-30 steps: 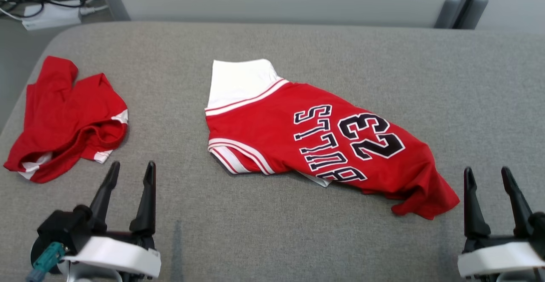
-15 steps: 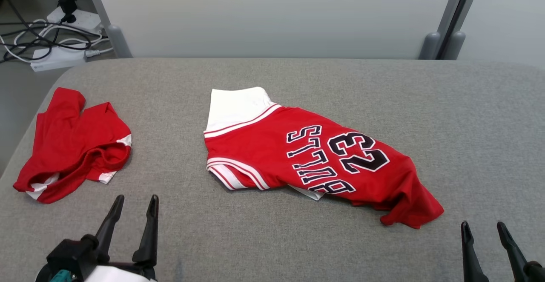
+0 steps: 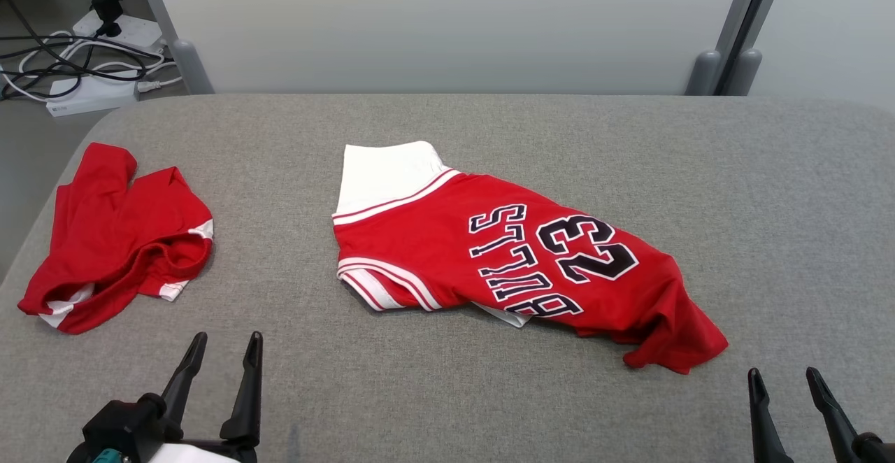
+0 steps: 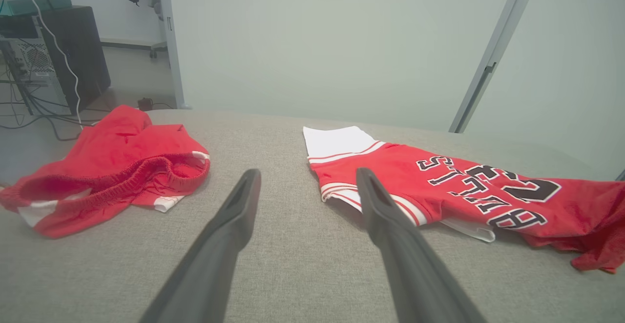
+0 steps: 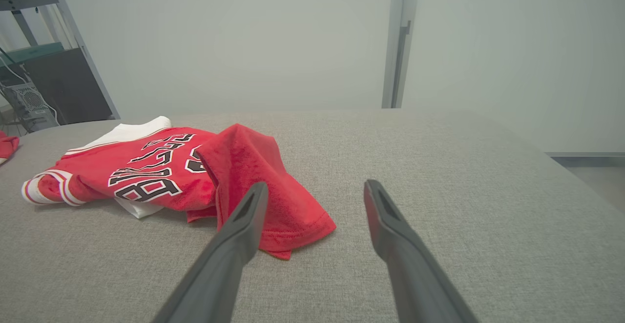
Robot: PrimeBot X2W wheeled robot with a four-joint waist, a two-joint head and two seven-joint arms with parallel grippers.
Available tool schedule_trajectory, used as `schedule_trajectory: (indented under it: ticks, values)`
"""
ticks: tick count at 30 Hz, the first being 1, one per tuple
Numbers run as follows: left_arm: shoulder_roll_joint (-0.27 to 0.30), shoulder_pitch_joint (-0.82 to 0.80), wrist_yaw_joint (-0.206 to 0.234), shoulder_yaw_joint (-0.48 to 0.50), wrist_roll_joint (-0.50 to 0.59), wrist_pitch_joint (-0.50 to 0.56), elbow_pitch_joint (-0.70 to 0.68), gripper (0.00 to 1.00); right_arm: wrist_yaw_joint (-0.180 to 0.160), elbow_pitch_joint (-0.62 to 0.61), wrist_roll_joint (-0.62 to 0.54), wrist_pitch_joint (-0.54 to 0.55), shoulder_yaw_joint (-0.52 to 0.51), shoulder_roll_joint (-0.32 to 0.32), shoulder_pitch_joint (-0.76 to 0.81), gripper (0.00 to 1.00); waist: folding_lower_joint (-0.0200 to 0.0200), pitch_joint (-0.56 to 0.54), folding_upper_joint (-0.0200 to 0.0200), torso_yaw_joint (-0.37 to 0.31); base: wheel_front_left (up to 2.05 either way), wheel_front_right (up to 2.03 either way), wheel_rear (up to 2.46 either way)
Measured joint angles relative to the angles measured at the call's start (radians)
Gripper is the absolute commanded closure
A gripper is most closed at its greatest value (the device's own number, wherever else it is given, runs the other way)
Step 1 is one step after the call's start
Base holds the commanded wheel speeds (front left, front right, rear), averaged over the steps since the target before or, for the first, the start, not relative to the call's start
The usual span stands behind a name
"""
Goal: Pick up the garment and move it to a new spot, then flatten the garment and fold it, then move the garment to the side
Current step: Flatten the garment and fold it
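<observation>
Red "23" jersey sprawled, partly rumpled, across the middle of the grey table, white hem toward the table's far side. Red shorts bunched at the table's left edge. Left gripper over the table's near-left, fingers spread wide, holding nothing. Right gripper over the table's near-right, likewise parted and empty, just short of the jersey's red corner.

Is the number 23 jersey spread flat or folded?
Loosely folded over, not flat: the jersey lies rumpled, a white layer pokes out under its near edge, its right end bunched.
</observation>
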Motion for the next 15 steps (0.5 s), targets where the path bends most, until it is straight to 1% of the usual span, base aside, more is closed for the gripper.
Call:
schedule_trajectory:
  ticks: [5,8,13,15]
  values:
    - [-0.003,-0.003,-0.010,-0.002,0.000,-0.001,0.007,0.00,0.000,-0.002,0.002,0.000,0.001,0.000,-0.001,0.00,0.0000,0.007,0.0000,0.000,0.00,0.00,0.00]
    - [-0.013,-0.024,-0.029,-0.018,-0.001,0.001,0.025,0.00,0.000,-0.002,0.007,0.000,0.004,0.000,-0.003,0.00,0.0000,0.013,0.0000,0.000,0.00,0.00,0.00]
    - [-0.066,-0.086,-0.072,-0.090,-0.006,0.037,0.079,0.00,0.000,0.000,0.012,0.000,0.024,0.000,-0.027,0.00,0.0000,0.038,0.0000,0.002,0.00,0.00,0.00]
    - [-0.094,-0.128,-0.098,-0.121,-0.009,0.049,0.119,0.00,0.000,0.001,0.016,0.000,0.034,0.000,-0.045,0.00,0.0000,0.054,0.0000,0.003,0.00,0.00,0.00]
